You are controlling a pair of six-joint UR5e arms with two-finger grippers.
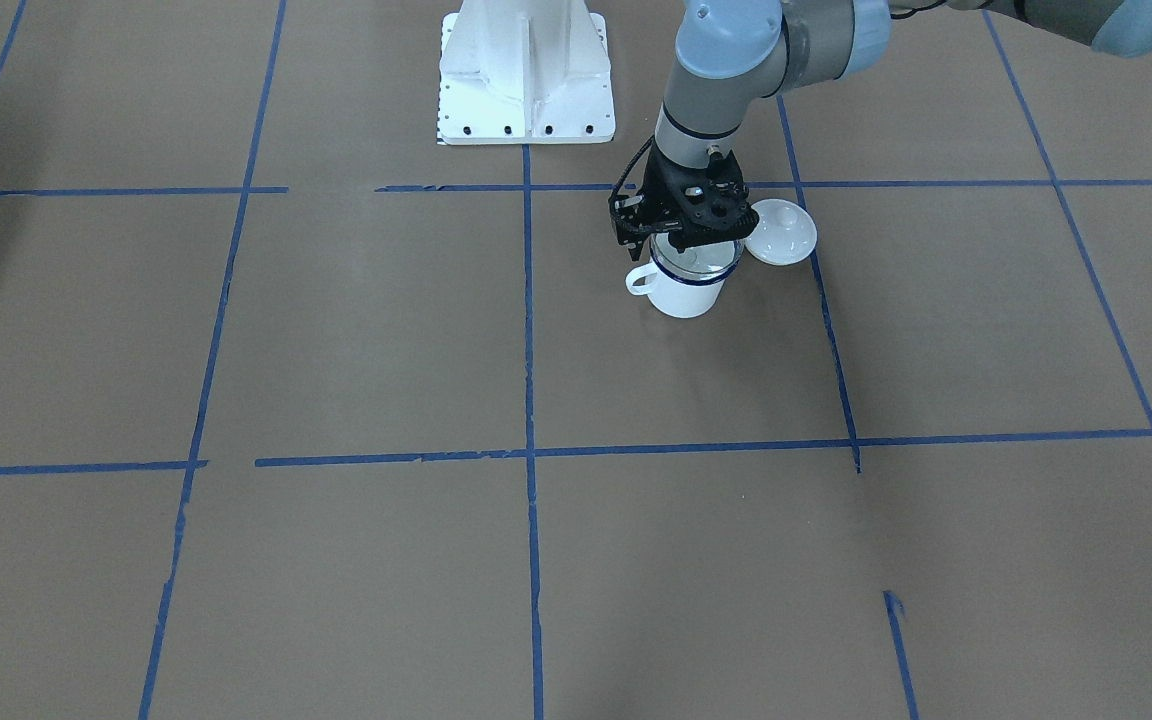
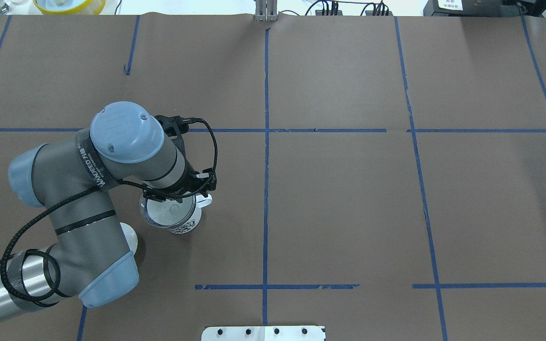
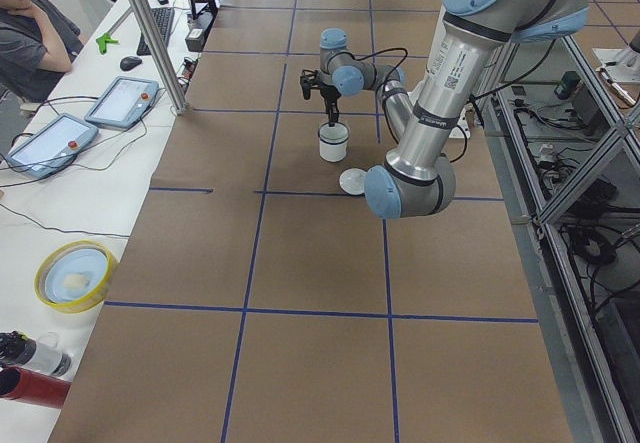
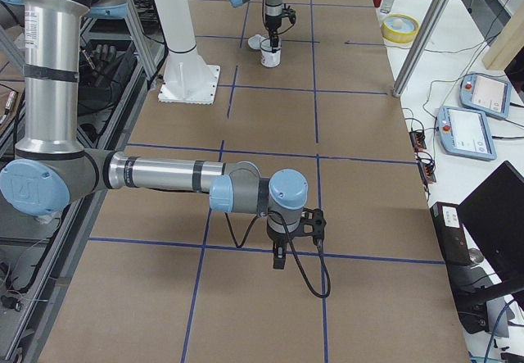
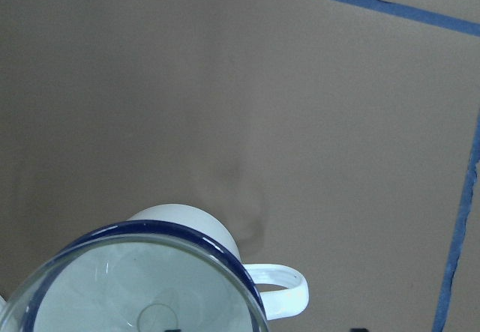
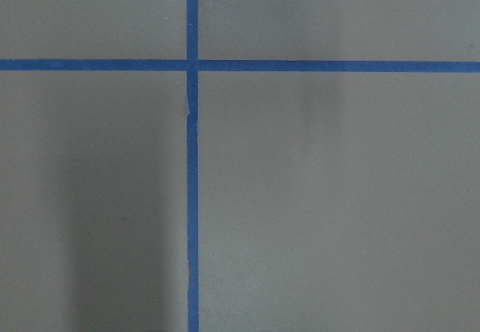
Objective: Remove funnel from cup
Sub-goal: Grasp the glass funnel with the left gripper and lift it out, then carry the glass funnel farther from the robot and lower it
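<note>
left end effector [image 1: 678, 238] first: seen close over the mouth of the funnel [image 5: 142, 287], fingers parted, not clamped; found funnel seated in the cup [image 1: 681, 293], upright on the worktop [image 1: 636, 500], just beside a white lid [image 1: 781, 232]; judged removal not yet done, with lift-out and set-down left; right end effector [image 4: 279, 256] well apart, grip likewise open.
</note>
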